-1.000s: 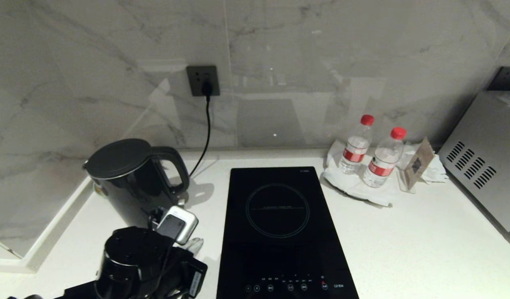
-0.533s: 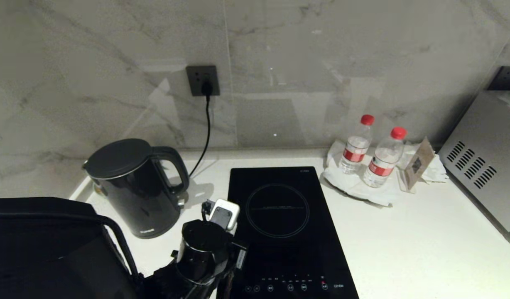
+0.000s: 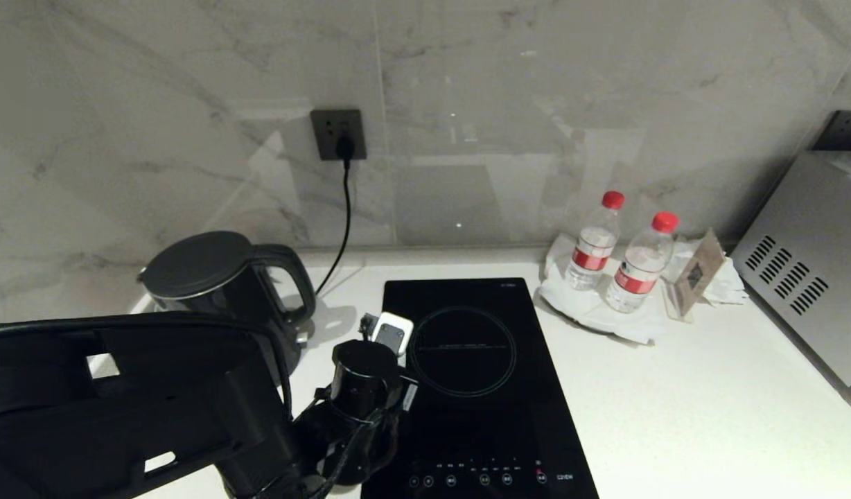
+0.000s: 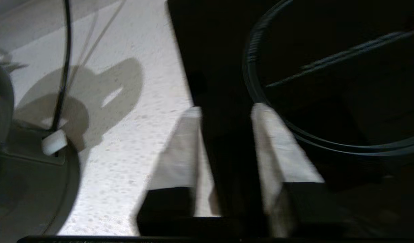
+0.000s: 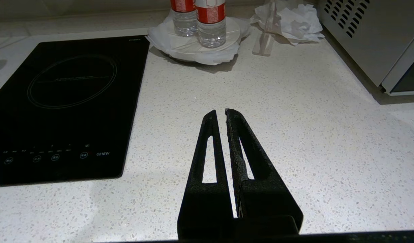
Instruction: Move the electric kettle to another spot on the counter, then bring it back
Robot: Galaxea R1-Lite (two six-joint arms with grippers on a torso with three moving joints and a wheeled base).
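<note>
A kitchen counter (image 3: 675,402) of white speckled stone runs across the scene, backed by a grey marbled wall.

At the far left, the electric kettle (image 3: 217,284) stands upright on the counter, close to the wall corner. It is black with a flat round lid, and its loop handle faces right. The robot's left arm (image 3: 120,402), a bulky black shape, fills the near left and hides the lower part of the kettle from the head camera.

Just right of the kettle, a black cord (image 3: 342,222) runs down from a dark wall socket (image 3: 338,134) to the counter behind the handle.

The left gripper (image 4: 225,111) hovers right of the kettle, over the left edge of the hob, touching nothing. Its two pale fingers (image 4: 180,148) stand apart with an empty gap between them.

In the middle, a black glass induction hob (image 3: 481,416) is set into the counter, with a ring marking and a row of touch controls at its near edge.

Further right, near the wall, two water bottles (image 3: 593,242) with red caps stand on a white plate (image 5: 227,50) lined with paper. Beside them is a small clear card stand (image 3: 692,277) and crumpled white paper (image 5: 294,20).

The right gripper (image 5: 221,114) is seen only by its own wrist camera, low over bare counter right of the hob. Its black fingers are pressed together, holding nothing.

At the far right edge sits a silver microwave (image 3: 806,270) with vent slots.
</note>
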